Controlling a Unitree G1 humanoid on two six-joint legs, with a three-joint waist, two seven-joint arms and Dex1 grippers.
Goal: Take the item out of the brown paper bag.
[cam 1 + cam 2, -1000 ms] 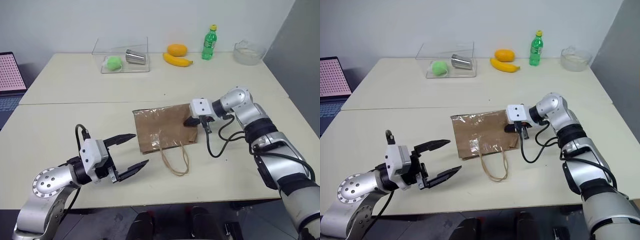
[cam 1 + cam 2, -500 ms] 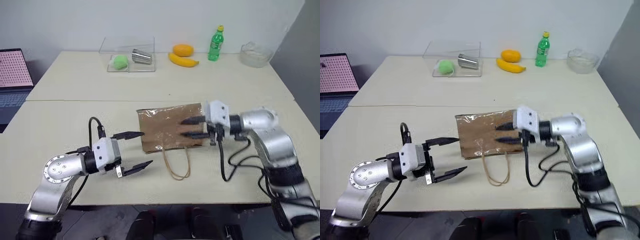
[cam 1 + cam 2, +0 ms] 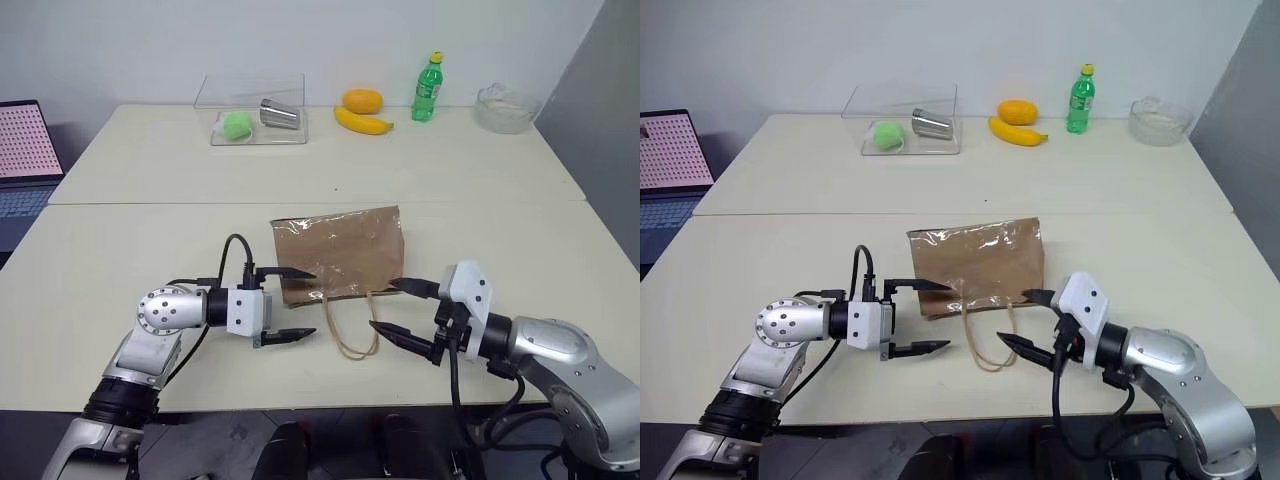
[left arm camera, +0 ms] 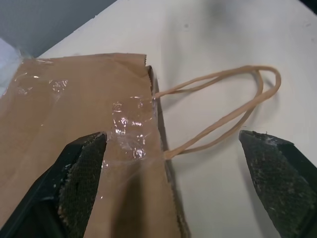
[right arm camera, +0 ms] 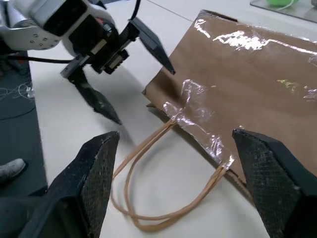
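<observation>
The brown paper bag (image 3: 340,255) lies flat on the table, its shiny clear patch up and its mouth toward the near edge. The two loop handles (image 3: 351,332) trail out on the tabletop. The item is hidden. My left gripper (image 3: 306,302) is open just left of the handles, its upper finger at the bag's near left corner; nothing is between its fingers (image 4: 81,183). Right of the handles, my right gripper (image 3: 384,305) is open and empty, pointing at the left one. From the right wrist, the bag's mouth (image 5: 198,124) is pressed flat.
At the table's far side stand a clear box (image 3: 255,120) holding a green ball and a metal cup, a mango (image 3: 361,100), a banana (image 3: 362,122), a green bottle (image 3: 426,88) and a glass bowl (image 3: 500,108). A laptop (image 3: 25,150) sits at far left.
My right gripper opened, left the bag's far right part and drew back toward the near edge beside the handles. My left gripper moved in toward the bag's mouth. The bag stayed put.
</observation>
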